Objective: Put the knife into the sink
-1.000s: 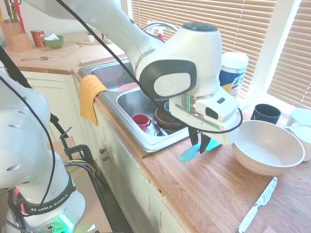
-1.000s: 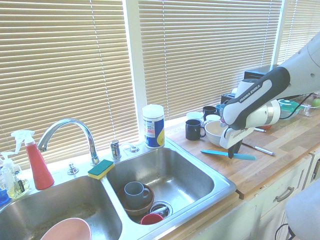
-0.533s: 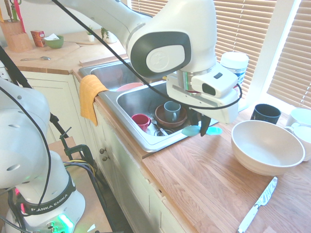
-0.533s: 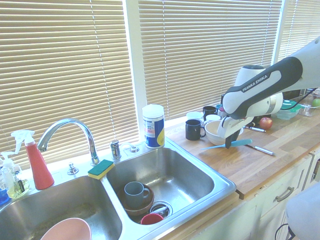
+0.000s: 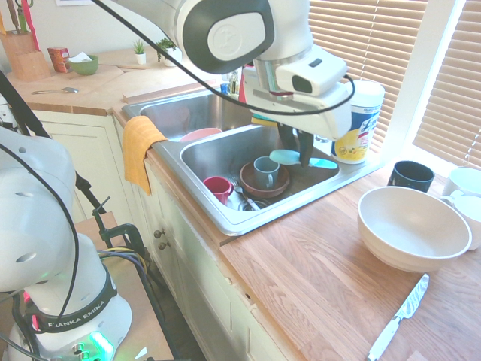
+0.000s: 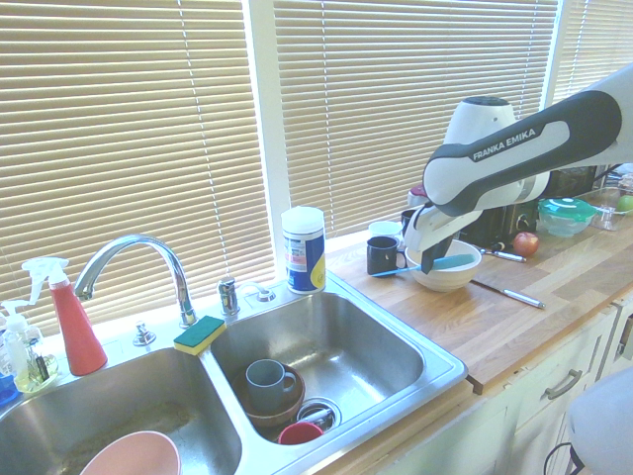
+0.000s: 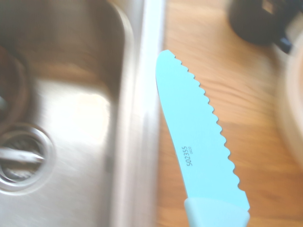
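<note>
My gripper (image 5: 304, 155) is shut on the turquoise knife (image 5: 324, 163), which it holds level in the air. In the second exterior view the knife (image 6: 456, 262) hangs in front of the white bowl, with the gripper (image 6: 427, 264) clamped near its middle. The wrist view shows the serrated blade (image 7: 199, 146) over the wooden counter, its tip reaching the sink's steel rim (image 7: 142, 118). The double-basin sink (image 5: 248, 219) lies below and beside the gripper, its near corner rim (image 6: 436, 381) bordering the counter.
The right basin holds a grey mug in a brown bowl (image 5: 264, 174) and a red cup (image 5: 218, 186). On the counter stand a white bowl (image 5: 413, 226), a metal knife (image 5: 399, 316), a black mug (image 5: 410, 174) and a wipes canister (image 5: 360, 113). An orange cloth (image 5: 140, 147) drapes the sink's front edge.
The arm has lifted and carried the knife from over the counter beside the bowl to the sink's edge. The grip stayed shut.
</note>
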`<state>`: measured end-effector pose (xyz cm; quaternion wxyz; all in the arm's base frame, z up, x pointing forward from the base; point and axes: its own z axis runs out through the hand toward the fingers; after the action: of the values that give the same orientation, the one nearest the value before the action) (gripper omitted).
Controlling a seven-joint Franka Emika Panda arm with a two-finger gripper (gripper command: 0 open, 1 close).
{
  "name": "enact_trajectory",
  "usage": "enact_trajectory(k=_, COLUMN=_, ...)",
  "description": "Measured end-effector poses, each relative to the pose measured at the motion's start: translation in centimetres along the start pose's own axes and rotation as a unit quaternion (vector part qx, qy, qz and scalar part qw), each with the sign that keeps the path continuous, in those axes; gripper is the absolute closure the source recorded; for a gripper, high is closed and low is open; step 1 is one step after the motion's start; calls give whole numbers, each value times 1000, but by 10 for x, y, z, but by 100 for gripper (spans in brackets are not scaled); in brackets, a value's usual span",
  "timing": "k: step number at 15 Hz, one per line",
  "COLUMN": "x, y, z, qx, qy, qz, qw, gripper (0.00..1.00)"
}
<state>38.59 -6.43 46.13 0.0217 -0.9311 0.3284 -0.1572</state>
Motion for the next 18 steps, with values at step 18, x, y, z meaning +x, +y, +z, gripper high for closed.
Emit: enact_trajectory(k=18, x=-126, y=-193, z=193, qx=-39, qy=-17, qz=129, qw=991, gripper=100)
